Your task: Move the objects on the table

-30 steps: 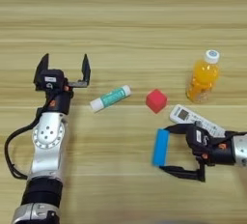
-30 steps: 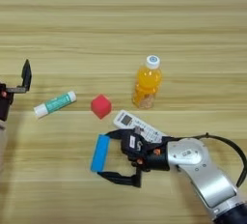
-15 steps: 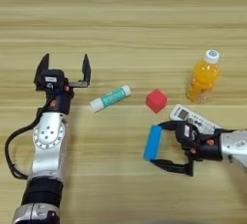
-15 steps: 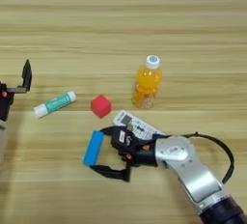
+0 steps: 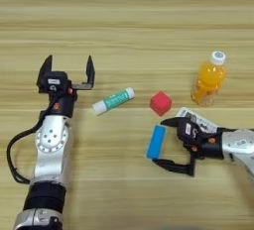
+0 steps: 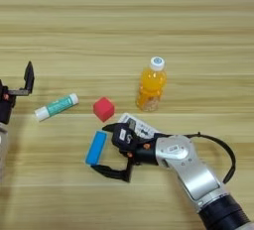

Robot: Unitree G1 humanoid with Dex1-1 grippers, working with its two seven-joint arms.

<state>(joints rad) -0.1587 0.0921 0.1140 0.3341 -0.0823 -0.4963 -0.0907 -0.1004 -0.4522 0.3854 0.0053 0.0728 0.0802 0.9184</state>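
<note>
Table [image 5: 129,21] in front of you holds a tube [image 5: 113,100], red cube [image 5: 160,103], bottle [image 5: 209,78] and remote [image 6: 141,125], the remote partly under your right arm. Your right gripper [image 5: 166,142], fingers spread wide, sits just beside the blue block [image 5: 156,142], gripping nothing. Your left gripper [image 5: 67,69] rests left of the tube, fingers apart.

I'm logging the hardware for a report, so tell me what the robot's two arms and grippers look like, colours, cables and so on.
Both arms have silver-grey metal shells ending in black wrist housings with small orange-red accents. Each gripper has two thin, black, pointed fingers. The left arm shows a round plate with small holes, a black cuff lower down and a black cable looping at its side; the left gripper carries a small white label. The right gripper has a black cable arching behind its forearm.
</note>
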